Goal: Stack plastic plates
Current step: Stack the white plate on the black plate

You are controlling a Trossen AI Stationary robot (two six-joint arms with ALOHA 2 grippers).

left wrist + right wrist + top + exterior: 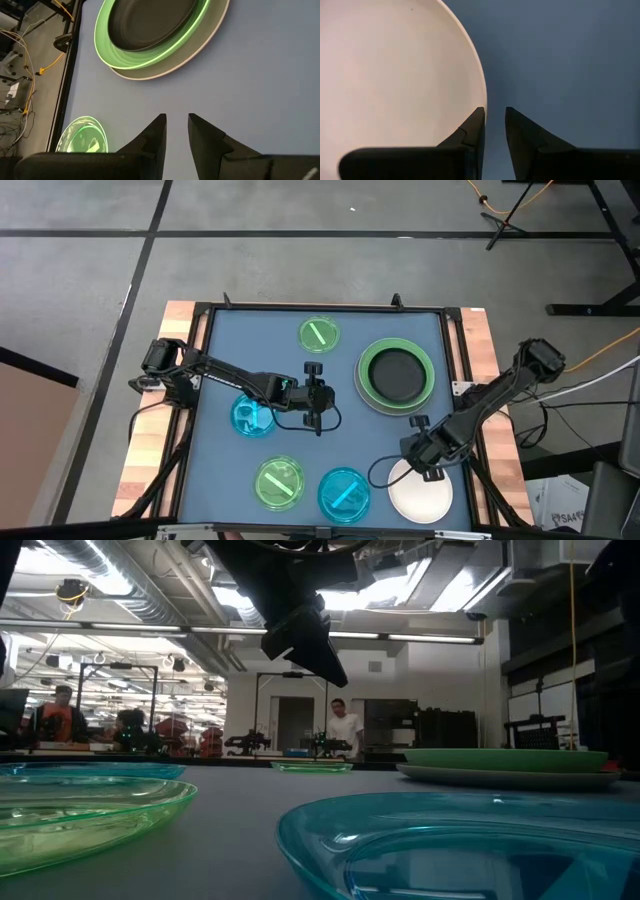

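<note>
The right gripper (428,459) hangs over the white plate (420,495) near the table's front right corner, fingers a little apart, holding nothing. Next it must drop onto the rim and pinch. The left gripper (318,416) waits mid-table (empty too). The stack (397,376) sits back right.

A black plate (397,370) nests in a light green plate (425,360) atop a grey one (366,398); a white plate (420,497) and four translucent blue and green plates lie flat, scattered around
</note>
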